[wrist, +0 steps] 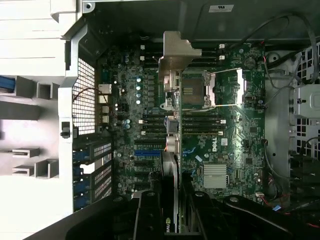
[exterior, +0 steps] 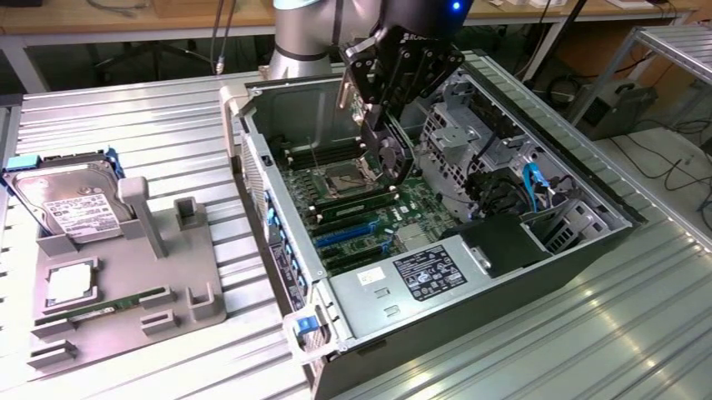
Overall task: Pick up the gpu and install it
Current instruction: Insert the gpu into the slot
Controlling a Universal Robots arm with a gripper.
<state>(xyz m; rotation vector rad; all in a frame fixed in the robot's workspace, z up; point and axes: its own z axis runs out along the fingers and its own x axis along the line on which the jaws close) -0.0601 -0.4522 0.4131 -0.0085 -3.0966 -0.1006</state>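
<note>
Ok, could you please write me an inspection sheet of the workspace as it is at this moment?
Surface: ribbed metal table; an open computer case lies on it, motherboard exposed.
Job's things: gpu held edge-on above the motherboard; it appears not yet seated in a slot.
Clutter: grey fixture on the exterior view's left, carrying a hard drive and a RAM stick.
Grippers: tool shut on the gpu, inside the case.
Cables: blue cable and black wiring inside the case.
Surroundings: wooden bench behind; metal rack and floor cables on the exterior view's right.
</note>
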